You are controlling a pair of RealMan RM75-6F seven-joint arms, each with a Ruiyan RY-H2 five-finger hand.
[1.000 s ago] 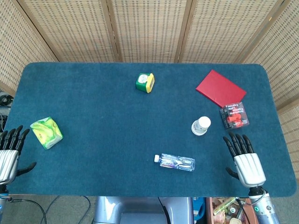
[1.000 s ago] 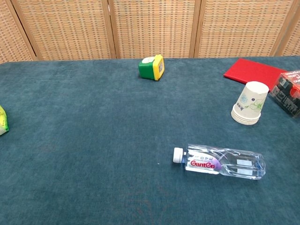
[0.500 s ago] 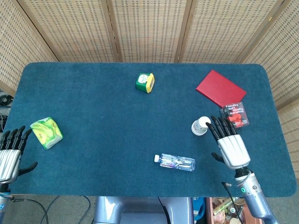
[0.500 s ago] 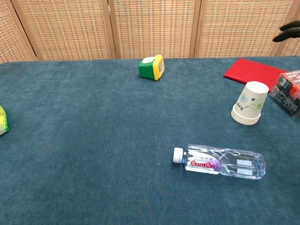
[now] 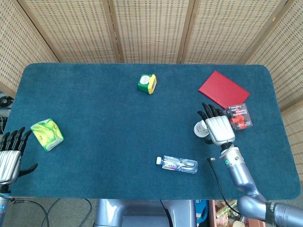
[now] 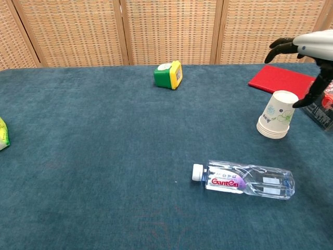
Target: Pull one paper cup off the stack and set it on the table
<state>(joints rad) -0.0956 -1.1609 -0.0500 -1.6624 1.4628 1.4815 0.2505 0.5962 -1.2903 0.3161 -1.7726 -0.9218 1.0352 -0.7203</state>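
Note:
A stack of white paper cups (image 5: 200,129) (image 6: 278,115) stands upside down on the blue table, right of centre. My right hand (image 5: 217,125) (image 6: 312,41) hovers just above and right of it, fingers spread and holding nothing; in the chest view its thumb hangs beside the top cup's base without a grip. From the head view the hand covers part of the stack. My left hand (image 5: 9,153) hovers above the table's near left edge with fingers apart and empty; the chest view does not show it.
A clear water bottle (image 5: 179,164) (image 6: 244,179) lies near the front edge. A black-and-red package (image 5: 238,117) (image 6: 322,101) and a red book (image 5: 223,89) (image 6: 281,78) sit right of the cups. A green-yellow box (image 5: 147,83) stands farther back, a green packet (image 5: 47,134) left.
My right hand has travelled from the table's near right edge forward and leftward, ending above the cup stack. The left hand has barely moved. The cups have not shifted.

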